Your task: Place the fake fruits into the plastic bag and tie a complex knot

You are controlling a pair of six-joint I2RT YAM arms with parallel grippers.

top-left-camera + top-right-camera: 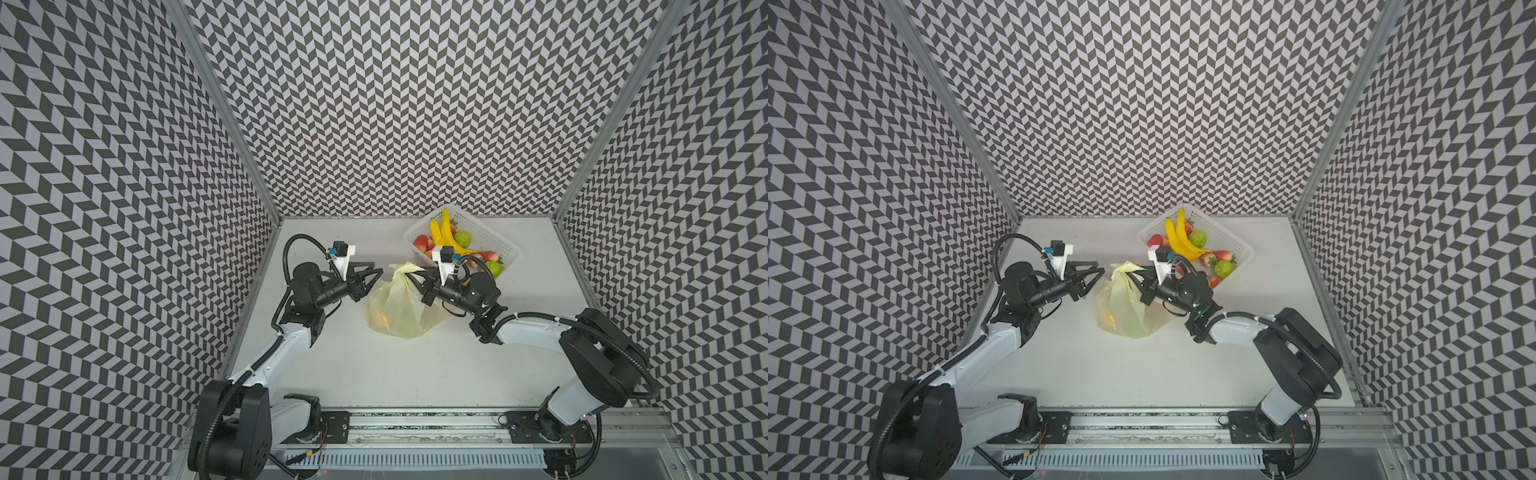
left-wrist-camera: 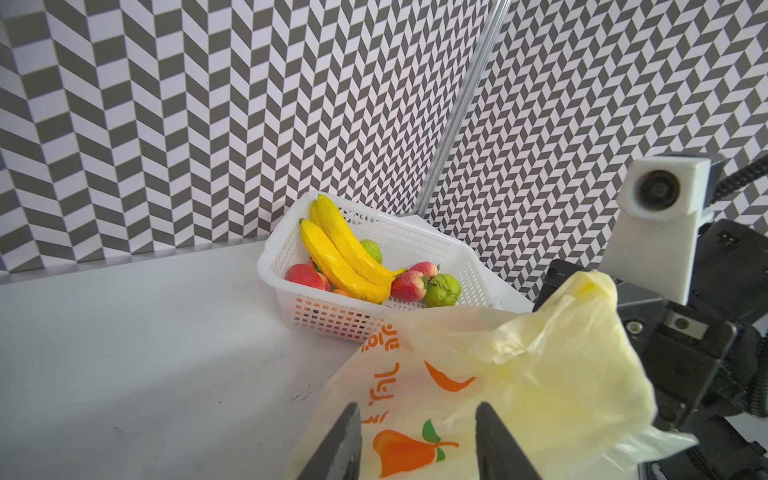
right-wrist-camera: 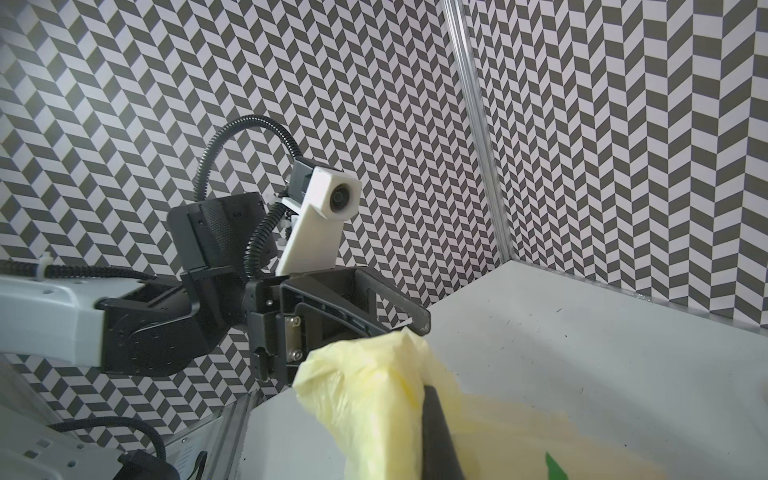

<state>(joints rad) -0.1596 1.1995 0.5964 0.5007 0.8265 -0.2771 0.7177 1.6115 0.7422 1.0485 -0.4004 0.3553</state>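
Observation:
The pale-yellow plastic bag (image 1: 397, 307) (image 1: 1121, 307) sits mid-table, with an orange fruit (image 1: 380, 320) and a green one (image 1: 409, 330) showing dimly through it. My right gripper (image 1: 410, 274) (image 3: 415, 399) is shut on the bag's bunched top (image 1: 401, 269); one finger (image 3: 436, 424) shows and the plastic covers the other. Whether the bunch is a knot I cannot tell. My left gripper (image 1: 377, 267) (image 2: 417, 415) hangs open just left of the bunch, its fingers apart over the printed side of the bag (image 2: 478, 374), gripping nothing.
At the back right a white perforated basket (image 1: 505, 249) (image 2: 453, 257) holds two yellow bananas (image 1: 446, 237) (image 2: 345, 257), red strawberries (image 2: 409, 286) and green fruits (image 2: 442, 291). It stands close behind the right wrist. Patterned walls enclose the table on three sides.

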